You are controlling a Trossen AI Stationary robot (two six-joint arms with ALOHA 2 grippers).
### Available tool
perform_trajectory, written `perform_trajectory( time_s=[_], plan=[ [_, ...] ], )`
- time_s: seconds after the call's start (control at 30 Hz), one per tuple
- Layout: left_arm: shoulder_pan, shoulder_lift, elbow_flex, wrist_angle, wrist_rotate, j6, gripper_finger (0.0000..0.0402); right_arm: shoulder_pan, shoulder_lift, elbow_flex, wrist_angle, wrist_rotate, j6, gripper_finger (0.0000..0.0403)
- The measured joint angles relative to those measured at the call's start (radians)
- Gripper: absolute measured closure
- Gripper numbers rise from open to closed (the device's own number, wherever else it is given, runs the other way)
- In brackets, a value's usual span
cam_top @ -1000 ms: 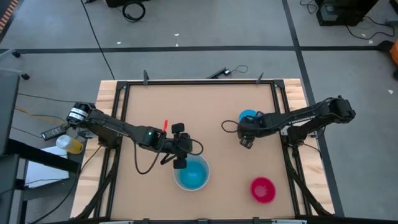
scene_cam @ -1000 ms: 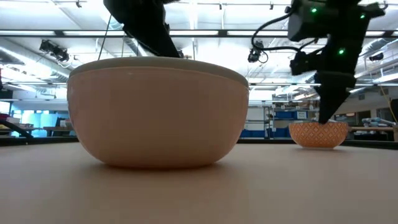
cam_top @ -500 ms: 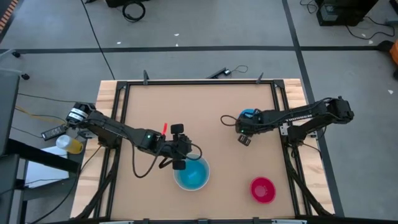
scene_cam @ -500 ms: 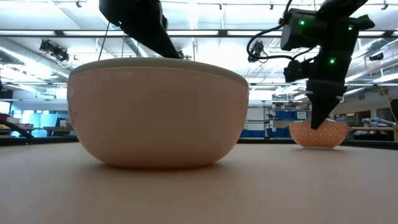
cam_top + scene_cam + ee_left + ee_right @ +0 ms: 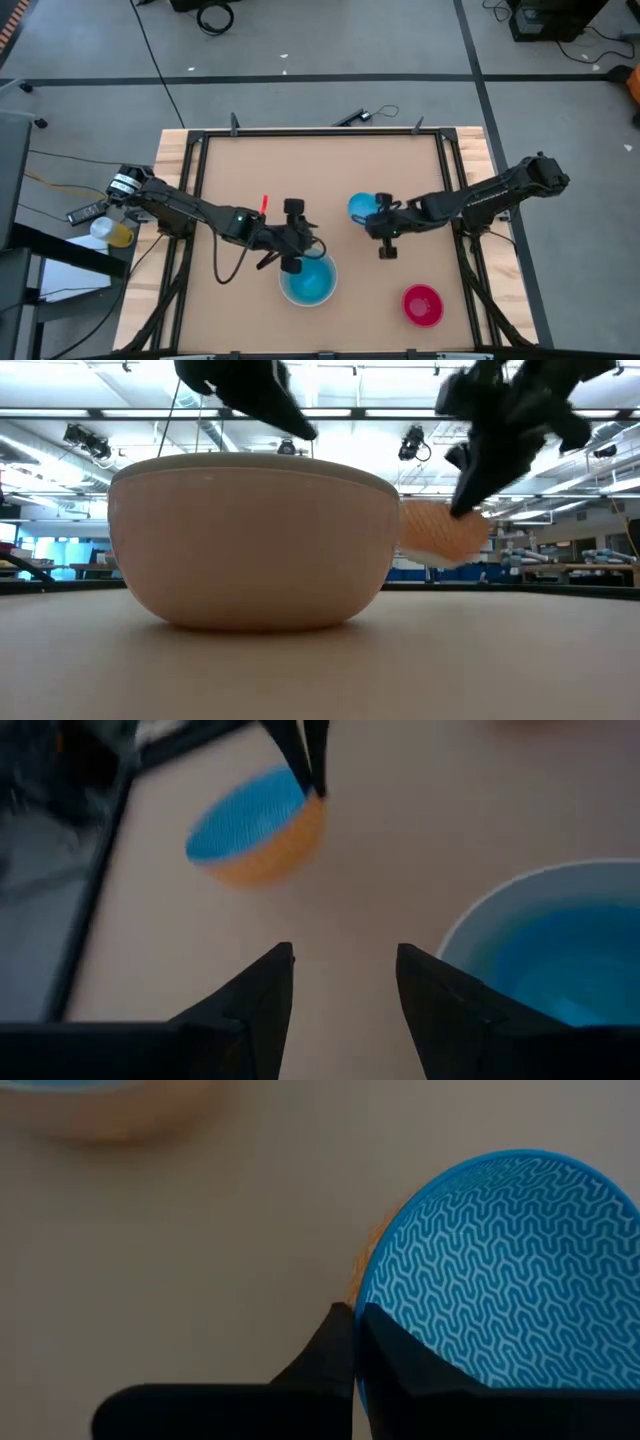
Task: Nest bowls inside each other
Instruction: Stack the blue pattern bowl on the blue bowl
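A stack of bowls stands near the table's front edge: a large peach-orange bowl (image 5: 255,545) with a grey-white rim (image 5: 470,915) and a teal inside (image 5: 308,280). My left gripper (image 5: 345,985) hovers open beside and above this stack (image 5: 300,243), touching nothing. My right gripper (image 5: 352,1342) is shut on the small bright blue bowl (image 5: 362,207), orange on the outside, in the air at mid-table. A small magenta-red bowl (image 5: 422,305) rests on its base at the front right. My right gripper pinches the small blue bowl's rim (image 5: 368,1330), one finger inside the bowl and one outside against its orange wall. The fingers slant down from the table's right side. The bowl (image 5: 440,532) hangs lifted clear of the table and tilted.
A black frame (image 5: 320,130) runs around the tabletop. Bare tabletop (image 5: 330,170) lies across the far half. A red tab (image 5: 265,203) sits on the left arm.
My right gripper has shut on the small blue bowl's rim, lifted it off the table and carried it toward the table's left, toward the stack, rolling as it went. The bowl, which stood on its base at the right, now hangs tilted in the air.
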Motion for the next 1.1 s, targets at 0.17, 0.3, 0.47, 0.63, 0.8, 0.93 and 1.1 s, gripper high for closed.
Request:
perform_trajectory(
  time_s=[0.17, 0.3, 0.47, 0.63, 0.8, 0.93, 1.1],
  plan=[
    [0.000, 0.058, 0.000, 0.138, 0.047, 0.341, 0.0221, 0.060, 0.000, 0.005, 0.134, -0.059, -0.192, 0.0393],
    [0.018, 0.116, 0.000, 0.247, 0.052, 0.480, 0.0221, 0.075, 0.000, 0.006, 0.163, -0.062, -0.213, 0.0393],
    [0.051, 0.154, 0.000, 0.326, 0.078, 0.523, 0.0221, 0.076, 0.000, 0.006, 0.156, -0.061, -0.214, 0.0393],
    [0.099, 0.156, 0.000, 0.339, 0.224, 0.504, 0.0221, 0.076, 0.000, 0.006, 0.150, -0.062, -0.267, 0.0394],
    [0.146, 0.156, 0.000, 0.340, 0.261, 0.454, 0.0221, 0.076, 0.000, 0.006, 0.154, -0.064, -0.353, 0.0394],
    [0.170, 0.156, 0.000, 0.314, 0.331, 0.439, 0.0223, 0.066, 0.000, 0.006, 0.162, -0.079, -0.407, 0.0394],
    [0.180, 0.156, 0.002, 0.251, 0.390, 0.472, 0.0262, 0.050, 0.000, 0.006, 0.169, -0.111, -0.454, 0.0388]
  ],
)
